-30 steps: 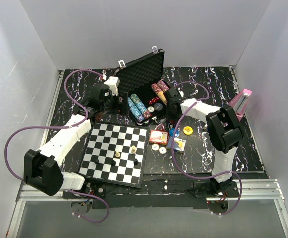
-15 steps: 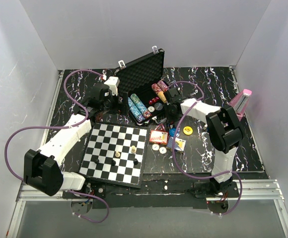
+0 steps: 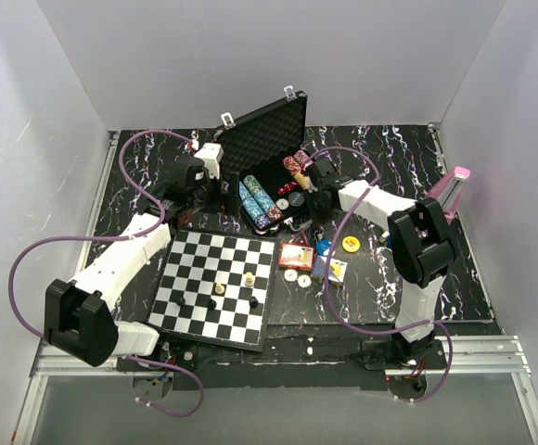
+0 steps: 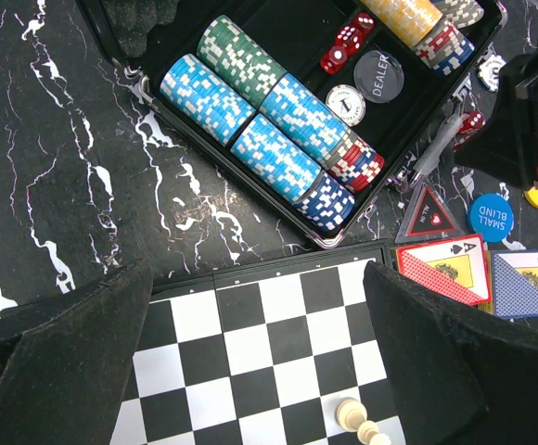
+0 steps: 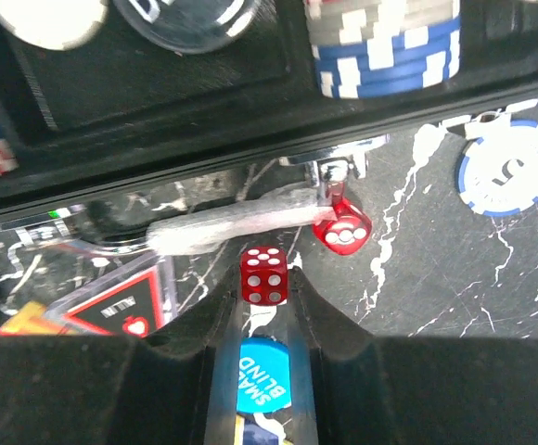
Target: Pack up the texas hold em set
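The black briefcase (image 3: 267,132) stands open at the back, with chip rows (image 4: 250,120), red dice (image 4: 343,42) and a dealer button (image 4: 378,74) in its foam base. My right gripper (image 5: 265,289) hangs just in front of the case's front rim, shut on a red die (image 5: 265,274) held at its fingertips above the blue small-blind button (image 5: 265,375). A second red die (image 5: 343,230) lies by the case latch. Card decks (image 3: 296,255) lie on the table. My left gripper (image 4: 258,278) is open and empty over the chessboard's far edge.
The chessboard (image 3: 215,287) with a few pieces lies front left. A yellow button (image 3: 351,244), white round buttons (image 3: 297,276) and a blue-white chip (image 5: 508,167) lie loose right of the case. The pink metronome (image 3: 450,190) stands at the right edge.
My right gripper's jaws have narrowed onto the red die, and that arm has shifted slightly toward the case. The left arm has not moved.
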